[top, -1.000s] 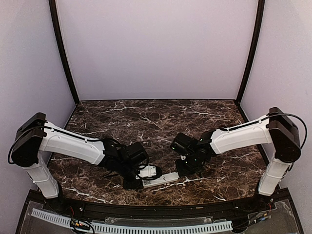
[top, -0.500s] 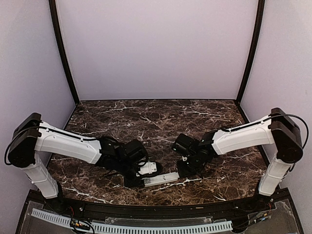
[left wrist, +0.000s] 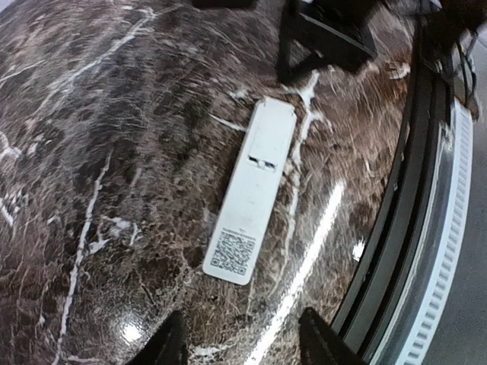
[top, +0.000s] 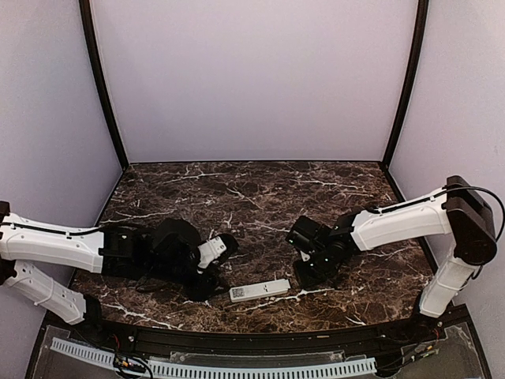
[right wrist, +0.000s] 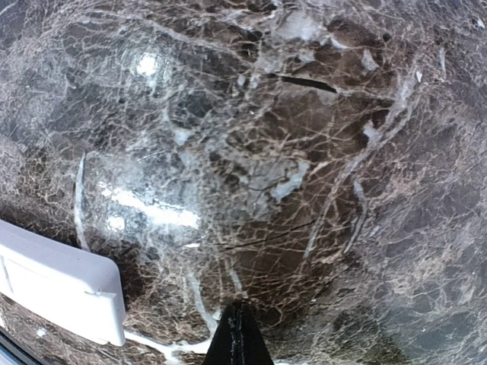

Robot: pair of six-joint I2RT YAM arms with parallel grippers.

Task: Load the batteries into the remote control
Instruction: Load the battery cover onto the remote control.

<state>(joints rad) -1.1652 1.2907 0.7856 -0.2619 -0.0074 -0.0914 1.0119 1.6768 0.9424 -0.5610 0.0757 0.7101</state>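
Observation:
The white remote control (top: 259, 290) lies flat on the marble table near the front edge. In the left wrist view it lies back side up (left wrist: 252, 187), with a QR label and a small notch. My left gripper (top: 211, 278) is open and empty, just left of the remote and apart from it. My right gripper (top: 309, 276) is shut and empty, just right of the remote; its closed fingertips (right wrist: 240, 334) are beside the remote's end (right wrist: 57, 280). No batteries are in view.
The table's black front rim (left wrist: 415, 190) runs close beside the remote. Dark veined marble (top: 252, 197) stretches behind both arms to the back wall.
My left arm has pulled back to the left and let go of the remote, which now lies alone on the table. My right gripper has shifted slightly right.

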